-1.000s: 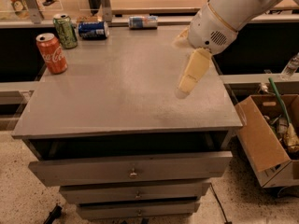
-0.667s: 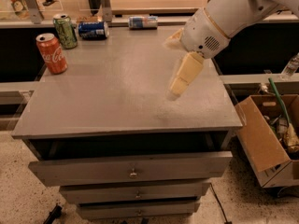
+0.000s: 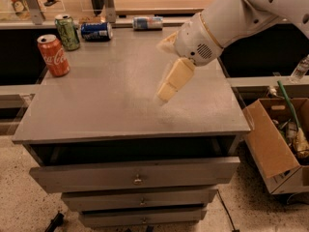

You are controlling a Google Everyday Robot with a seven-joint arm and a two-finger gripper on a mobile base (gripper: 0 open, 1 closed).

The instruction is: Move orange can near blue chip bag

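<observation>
Orange can [image 3: 54, 55] stands upright at the far-left corner of the cabinet top [image 3: 130, 105], close to the left edge. Gripper [image 3: 162, 70] hangs over the middle-right of the top, well apart from the can, jaws apart and empty, tilted down-left.

Handling, my read:
- Thin aluminium, rigid enough for a light pinch, dents if squeezed hard.
- Can't tell if it's full or empty. Empty means very light and tippy on a nudge. Full means more weight and a better seat.
- Smooth painted wall, likely a bit slippery. Grip mid-body across the diameter, below the top taper, pads flat on the sides.
- Approach from the right/near side, where there's open surface.

Neighbours: green can [image 3: 67, 32] upright just beyond it, to its right. Blue can [image 3: 96, 31] lies on its side right of that. Another small can [image 3: 147, 22] lies on the far ledge. The gap between orange and green is tight, so a wide jaw could clip the green one.

I can't pick out a blue chip bag, so the drop spot is unclear.

Surface: flat grey matte top, looks smooth. Sliding would work but risks a tip.

Room: top drawer [image 3: 135, 175] is pulled slightly out below. Open cardboard box [image 3: 270, 149] of clutter on the speckled floor [image 3: 19, 202] at right. Counter and railing behind.
</observation>
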